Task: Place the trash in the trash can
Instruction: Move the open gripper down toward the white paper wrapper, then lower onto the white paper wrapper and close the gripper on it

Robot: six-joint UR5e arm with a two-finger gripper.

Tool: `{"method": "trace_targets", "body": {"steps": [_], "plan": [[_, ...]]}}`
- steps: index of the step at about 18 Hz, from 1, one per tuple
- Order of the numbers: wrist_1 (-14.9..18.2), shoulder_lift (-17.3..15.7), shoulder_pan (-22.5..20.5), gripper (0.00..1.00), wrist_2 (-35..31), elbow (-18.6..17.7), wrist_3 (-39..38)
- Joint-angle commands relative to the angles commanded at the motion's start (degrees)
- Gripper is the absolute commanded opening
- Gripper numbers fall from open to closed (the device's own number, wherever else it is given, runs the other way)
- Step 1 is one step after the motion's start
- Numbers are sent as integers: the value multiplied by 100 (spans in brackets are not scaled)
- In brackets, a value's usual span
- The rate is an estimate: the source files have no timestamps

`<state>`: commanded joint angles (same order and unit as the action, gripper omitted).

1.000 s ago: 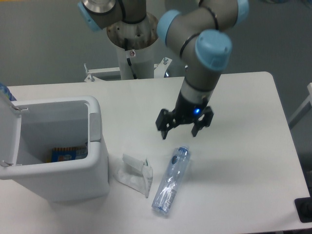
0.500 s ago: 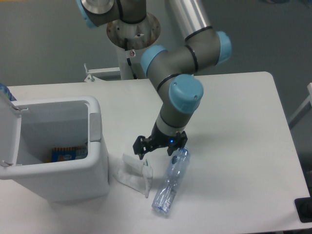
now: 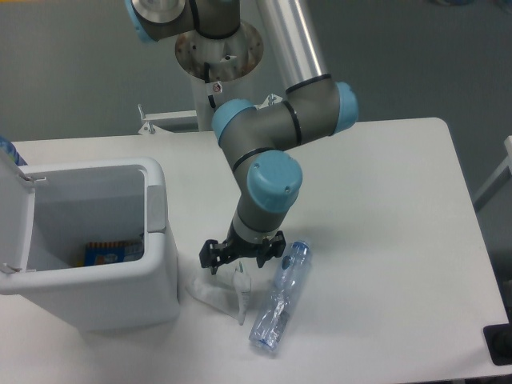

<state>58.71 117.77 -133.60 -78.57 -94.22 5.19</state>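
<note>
The white wrinkly wrapper (image 3: 218,294) lies on the table just right of the trash can. A clear water bottle (image 3: 280,298) with a blue cap lies beside it, cap pointing away from the front edge. My gripper (image 3: 239,258) hangs open directly over the wrapper's upper end, its dark fingers (image 3: 210,258) spread to either side and still several centimetres above it. Nothing is held between them. The trash can (image 3: 152,264) stands at the left with its lid swung open, and a blue and orange packet (image 3: 112,251) lies inside.
The arm's column and base (image 3: 220,64) stand behind the table at the middle. A dark object (image 3: 500,344) pokes in at the lower right edge. The table's right edge runs near a grey frame (image 3: 496,180).
The gripper has moved left and down, from above the bottle's cap to over the wrapper. It stayed open. Bottle and wrapper have not moved.
</note>
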Motion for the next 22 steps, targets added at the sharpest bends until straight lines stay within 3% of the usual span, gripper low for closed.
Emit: {"method": "trace_targets", "body": {"steps": [6, 8, 11, 14, 18, 20, 22], "plan": [[0, 97, 88, 100, -132, -44, -88], [-9, 141, 141, 95, -237, -44, -141], [0, 141, 150, 78, -325, -61, -150], [0, 132, 159, 50, -334, -79, -150], [17, 97, 159, 25, -343, -88, -150], [18, 36, 150, 0, -335, -131, -133], [18, 36, 150, 0, -343, -167, -80]]}}
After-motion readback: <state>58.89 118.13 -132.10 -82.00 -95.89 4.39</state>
